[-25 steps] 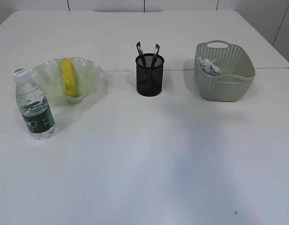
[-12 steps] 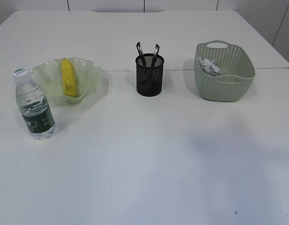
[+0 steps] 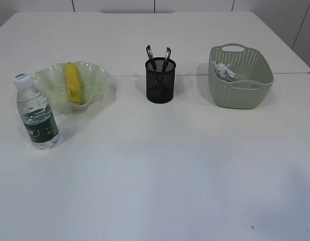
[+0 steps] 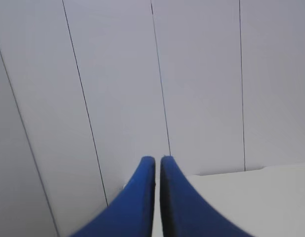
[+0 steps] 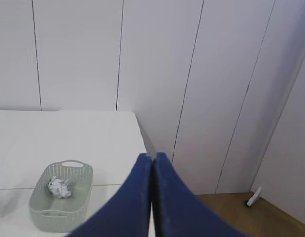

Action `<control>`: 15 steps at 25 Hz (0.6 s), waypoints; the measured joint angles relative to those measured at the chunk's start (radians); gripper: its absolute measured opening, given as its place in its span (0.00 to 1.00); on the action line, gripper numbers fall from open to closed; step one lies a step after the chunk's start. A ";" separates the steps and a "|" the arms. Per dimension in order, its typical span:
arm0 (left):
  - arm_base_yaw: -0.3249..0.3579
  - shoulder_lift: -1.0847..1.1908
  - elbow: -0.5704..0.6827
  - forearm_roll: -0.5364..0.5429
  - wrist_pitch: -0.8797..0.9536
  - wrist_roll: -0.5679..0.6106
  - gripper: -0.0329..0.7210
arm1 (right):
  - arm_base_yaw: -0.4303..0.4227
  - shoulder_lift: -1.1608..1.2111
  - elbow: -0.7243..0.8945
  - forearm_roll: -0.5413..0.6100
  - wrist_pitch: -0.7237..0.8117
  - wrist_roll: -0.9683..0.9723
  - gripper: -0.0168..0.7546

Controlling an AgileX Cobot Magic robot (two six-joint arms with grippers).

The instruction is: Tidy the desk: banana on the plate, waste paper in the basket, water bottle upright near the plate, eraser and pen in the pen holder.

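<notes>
The banana (image 3: 73, 82) lies in the pale green plate (image 3: 97, 75) at the left. A water bottle (image 3: 36, 113) stands upright just in front of the plate's left side. Two pens (image 3: 166, 56) stick out of the black mesh pen holder (image 3: 160, 81) at the centre; the eraser is hidden. Crumpled waste paper (image 3: 225, 71) (image 5: 58, 187) lies inside the green basket (image 3: 245, 90) (image 5: 43, 217) at the right. My left gripper (image 4: 157, 159) is shut on nothing, raised and facing the wall. My right gripper (image 5: 152, 156) is also shut and empty, high above the table's right edge.
Neither arm shows in the exterior view. A seam (image 3: 119, 76) runs across the white table behind the objects. In the right wrist view, wall panels and a strip of wooden floor (image 5: 251, 217) lie beyond the table's right edge.
The objects have not moved. Faint shadows on the front right of the table have drifted away toward the right.
</notes>
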 joint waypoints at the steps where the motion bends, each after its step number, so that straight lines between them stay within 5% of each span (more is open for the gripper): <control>1: 0.000 -0.021 0.022 0.000 0.005 0.000 0.04 | 0.000 -0.018 0.015 0.009 0.005 -0.005 0.01; 15: 0.000 -0.394 0.405 -0.033 0.040 0.000 0.04 | 0.000 -0.292 0.354 0.162 0.039 -0.029 0.01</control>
